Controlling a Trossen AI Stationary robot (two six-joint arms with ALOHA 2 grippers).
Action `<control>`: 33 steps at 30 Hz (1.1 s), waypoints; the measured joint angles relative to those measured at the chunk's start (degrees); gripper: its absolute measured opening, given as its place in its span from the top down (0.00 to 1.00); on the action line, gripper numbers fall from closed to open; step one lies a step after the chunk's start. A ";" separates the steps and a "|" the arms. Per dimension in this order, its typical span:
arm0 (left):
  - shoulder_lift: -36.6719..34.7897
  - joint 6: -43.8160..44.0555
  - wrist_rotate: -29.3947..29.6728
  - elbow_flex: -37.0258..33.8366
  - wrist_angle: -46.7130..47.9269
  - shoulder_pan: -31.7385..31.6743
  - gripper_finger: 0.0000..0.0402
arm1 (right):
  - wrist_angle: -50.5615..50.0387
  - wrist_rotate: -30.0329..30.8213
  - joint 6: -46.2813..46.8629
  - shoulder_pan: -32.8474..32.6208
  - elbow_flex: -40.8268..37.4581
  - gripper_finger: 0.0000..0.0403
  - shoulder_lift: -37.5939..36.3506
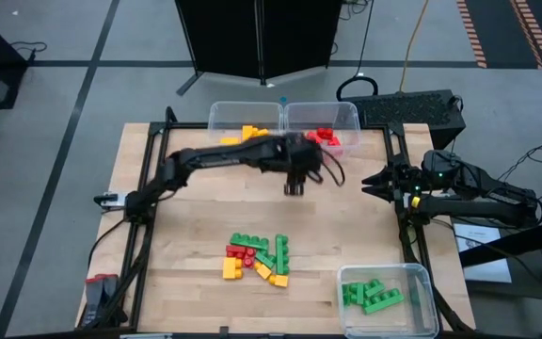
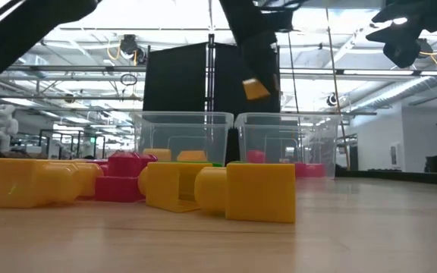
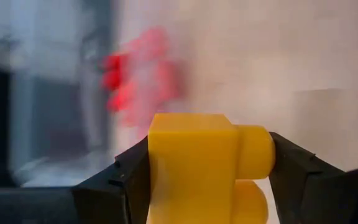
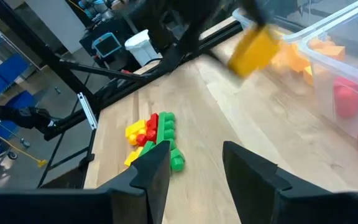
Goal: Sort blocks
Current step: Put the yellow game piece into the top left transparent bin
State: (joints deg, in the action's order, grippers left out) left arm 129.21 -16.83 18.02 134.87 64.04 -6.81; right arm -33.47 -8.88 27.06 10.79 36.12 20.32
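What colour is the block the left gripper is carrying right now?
Yellow-orange. The block sits clamped in the left gripper, clearest in the left wrist view.

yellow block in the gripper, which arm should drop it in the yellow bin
Left. The left gripper already grips the yellow block above the table, close to the bin of yellow blocks at the far edge. The right gripper hangs open and empty at the table's right edge.
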 joint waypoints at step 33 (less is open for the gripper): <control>-9.57 25.47 1.49 -22.71 8.13 -23.15 0.46 | -0.04 0.14 -0.18 -0.02 0.01 0.64 -0.01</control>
State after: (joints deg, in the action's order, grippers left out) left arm 119.64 8.64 19.51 112.15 72.17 -29.96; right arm -33.51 -8.75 26.88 10.76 36.13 20.31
